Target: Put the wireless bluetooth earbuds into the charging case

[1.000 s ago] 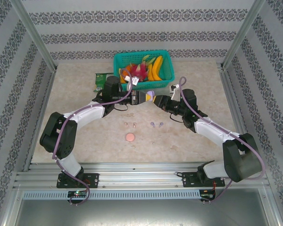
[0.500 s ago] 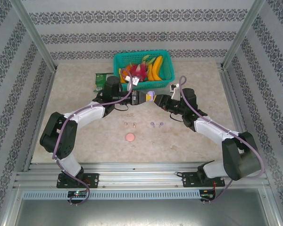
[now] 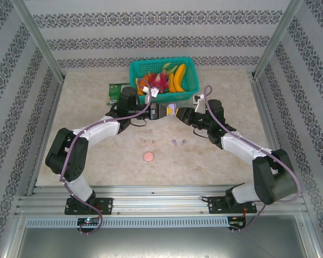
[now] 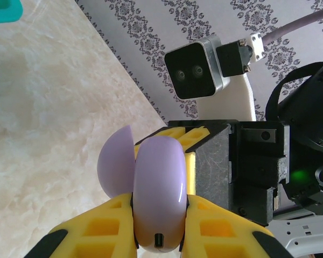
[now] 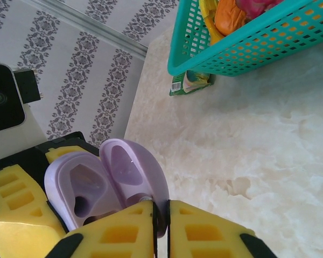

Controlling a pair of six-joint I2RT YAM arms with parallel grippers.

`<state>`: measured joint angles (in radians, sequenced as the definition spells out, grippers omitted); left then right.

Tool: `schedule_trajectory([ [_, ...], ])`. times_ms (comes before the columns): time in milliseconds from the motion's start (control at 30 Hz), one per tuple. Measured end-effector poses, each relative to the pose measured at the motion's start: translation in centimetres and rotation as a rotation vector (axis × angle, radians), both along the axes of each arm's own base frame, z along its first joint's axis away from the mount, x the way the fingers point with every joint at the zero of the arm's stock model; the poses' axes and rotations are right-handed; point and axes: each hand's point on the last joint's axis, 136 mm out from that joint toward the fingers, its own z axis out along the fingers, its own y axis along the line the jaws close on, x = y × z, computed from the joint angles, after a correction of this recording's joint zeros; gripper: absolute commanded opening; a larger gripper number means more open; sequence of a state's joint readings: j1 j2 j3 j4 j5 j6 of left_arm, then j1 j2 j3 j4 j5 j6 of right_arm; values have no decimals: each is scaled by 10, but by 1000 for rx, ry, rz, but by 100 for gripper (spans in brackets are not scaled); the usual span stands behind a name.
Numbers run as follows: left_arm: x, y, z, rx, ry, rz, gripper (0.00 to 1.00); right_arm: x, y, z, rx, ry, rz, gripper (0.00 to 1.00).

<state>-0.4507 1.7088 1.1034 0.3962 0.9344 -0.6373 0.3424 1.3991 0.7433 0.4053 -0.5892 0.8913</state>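
If pried wider, risks snapping lilac lid (image 5: 130,164).
Clamps round lilac plastic charging case (image 4: 157,177) in left gripper (image 4: 159,215), lid in right gripper (image 5: 161,215).

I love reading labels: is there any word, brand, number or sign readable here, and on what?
No text is readable.
green packet: barcode-like patch and print, too small to read.
white tag by the teal basket: blurred.
lilac charging case: no marking visible.
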Motion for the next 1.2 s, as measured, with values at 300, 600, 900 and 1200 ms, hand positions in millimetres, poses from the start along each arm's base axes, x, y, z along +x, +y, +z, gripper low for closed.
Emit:
schedule_trajectory([
  [300, 1, 0, 0, 0, 3, 5, 0, -1, 0, 0, -1, 5, 3, 0],
  [600, 2, 0, -1, 3, 6, 18, 33, -1, 0, 1, -14, 18, 6, 0],
  [900, 2, -2, -8, 43, 15, 46, 70, 2, -1, 9, -67, -13, 12, 0],
  [1200, 8, 21, 24, 168, -70, 68, 83, 5, -1, 13, -203, -111, 70, 0],
])
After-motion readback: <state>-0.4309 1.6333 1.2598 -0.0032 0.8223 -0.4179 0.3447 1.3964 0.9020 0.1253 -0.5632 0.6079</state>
